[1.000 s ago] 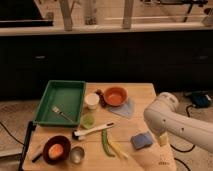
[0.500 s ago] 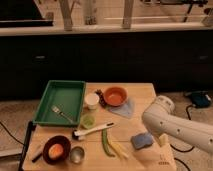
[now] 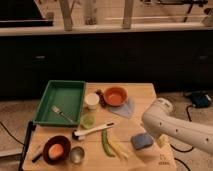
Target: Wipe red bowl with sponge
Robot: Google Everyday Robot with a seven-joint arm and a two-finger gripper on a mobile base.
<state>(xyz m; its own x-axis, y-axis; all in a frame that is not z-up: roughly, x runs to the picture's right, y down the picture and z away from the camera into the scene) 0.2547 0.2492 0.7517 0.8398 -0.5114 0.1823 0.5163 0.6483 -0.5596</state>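
A: Where the wooden desk nears its front right corner, what's there?
B: Soft, rounded blue-grey sponge beside the smooth white arm; gripper out of sight, jaws released. Round red bowl near the far edge.

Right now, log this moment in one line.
hand: not in view | arm: beside sponge | sponge: lying free | red bowl: near white cup

Arm shifts. Over the last frames its rounded white end drops lower and slightly left, nearer the sponge. The gripper is hidden behind the arm's rounded end.
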